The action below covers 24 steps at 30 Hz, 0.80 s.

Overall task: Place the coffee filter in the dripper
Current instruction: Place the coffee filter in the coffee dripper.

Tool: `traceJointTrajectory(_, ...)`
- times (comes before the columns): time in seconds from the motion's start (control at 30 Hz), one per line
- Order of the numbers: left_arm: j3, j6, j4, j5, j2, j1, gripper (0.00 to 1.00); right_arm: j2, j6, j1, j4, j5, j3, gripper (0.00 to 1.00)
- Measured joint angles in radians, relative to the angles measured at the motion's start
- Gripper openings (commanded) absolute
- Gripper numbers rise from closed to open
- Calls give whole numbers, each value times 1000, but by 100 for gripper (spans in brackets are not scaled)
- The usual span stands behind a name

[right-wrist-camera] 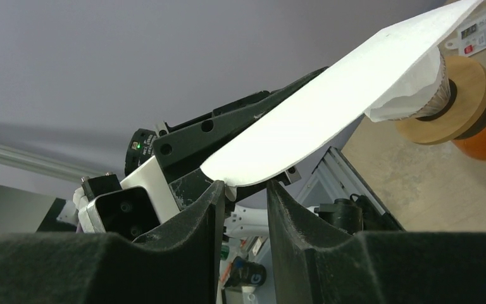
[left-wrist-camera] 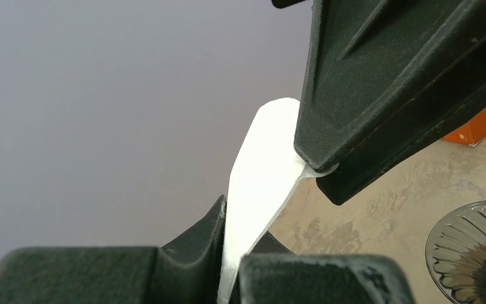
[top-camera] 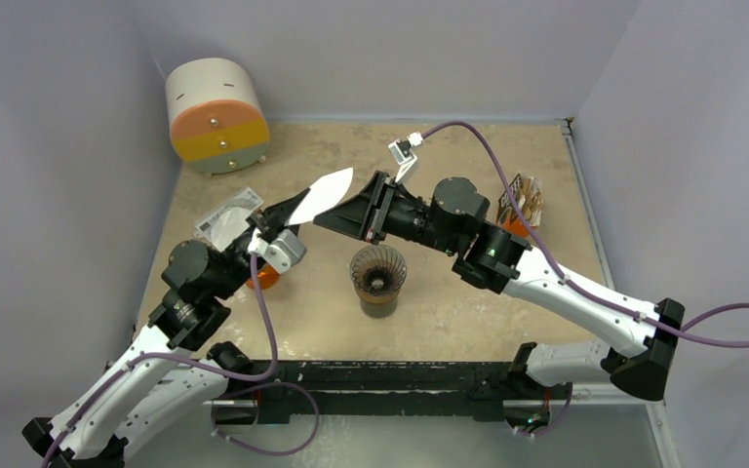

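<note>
Top view: filter is up in the air over table ctr, long axis running near-left to far-right. Left claw is clamped on its near end. Dripper stands below, toward near edge.

Left wrist: right claw meets filter's side rim.

Right wrist: jaws narrow, astride rim w/ gap showing. Right arm reaches leftward over dripper, so it's nearer.

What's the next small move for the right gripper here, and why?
Probably close the right gripper on the coffee filter: its edge sits between jaws that look parted, the left gripper pinches the other end, and the glass dripper stands empty nearby.
</note>
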<state>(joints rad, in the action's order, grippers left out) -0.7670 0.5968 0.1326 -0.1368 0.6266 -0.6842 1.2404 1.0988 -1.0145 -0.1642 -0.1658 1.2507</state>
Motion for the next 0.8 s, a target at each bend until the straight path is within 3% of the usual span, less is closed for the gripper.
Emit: traceJointTrajectory(0.8,0,-54,0,-9,0,0,0,-15,0,-6,-21,18,-11,35)
